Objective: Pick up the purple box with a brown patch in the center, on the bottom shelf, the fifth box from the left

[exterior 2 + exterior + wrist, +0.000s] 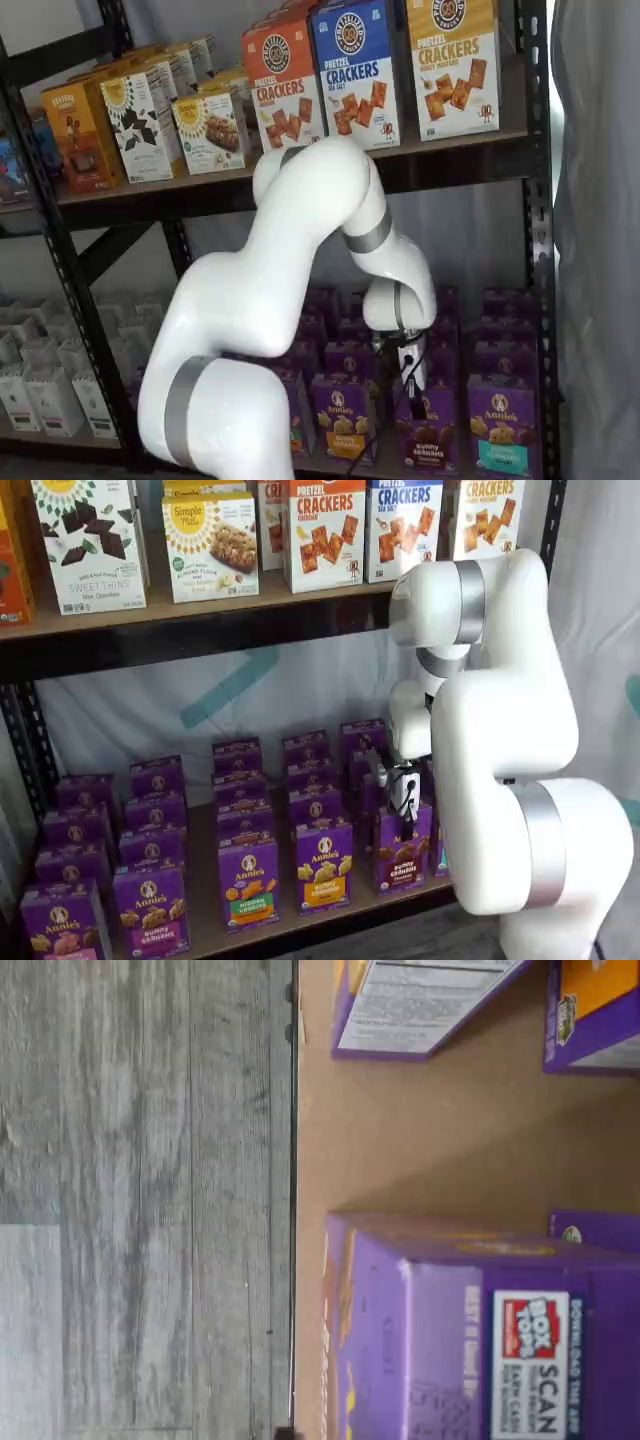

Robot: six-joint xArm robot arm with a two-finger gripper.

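Note:
The purple box (pixel 403 854) with a dark brown "bunny grahams" panel stands upright in the front row of the bottom shelf (pixel 203 905); it also shows in the other shelf view (pixel 428 432). My gripper (pixel 404 818) hangs in front of its upper face, white body up and black fingers down, and shows in both shelf views (pixel 413 382). The fingers are open but seen side-on, so I cannot tell whether they are touching the box. The wrist view shows the shelf board (pixel 450 1140) and a purple carton top (pixel 470 1350) with a Box Tops label; which carton it is I cannot tell.
A purple carton with a yellow-orange panel (pixel 322 865) stands left of the target and one with a teal panel (pixel 500 425) to its right. More purple cartons fill the rows behind. Cracker boxes (pixel 325 525) line the upper tier. Grey floor (pixel 140 1200) lies beyond the shelf edge.

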